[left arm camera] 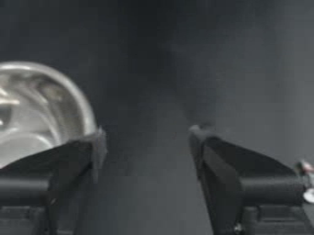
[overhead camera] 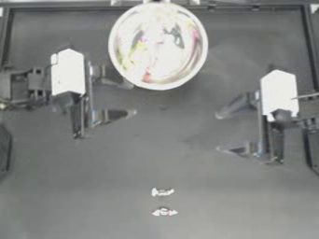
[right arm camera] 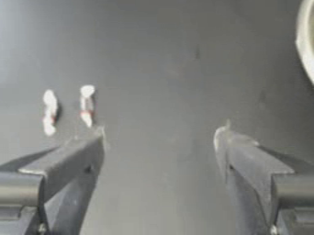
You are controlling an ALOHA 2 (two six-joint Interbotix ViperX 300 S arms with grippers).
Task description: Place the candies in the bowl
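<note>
Two whitish candies, upper and lower, lie near the table's front edge, well apart from the bowl; long axes run left-right in top view, roughly parallel. Left gripper and right gripper, both wide open, empty. Risk: candies lie close together, so jaws may nudge or catch both; thin wrappers could slip.

The dark matte table fills the scene, with a raised dark border rail running along its far edge and down both sides.
</note>
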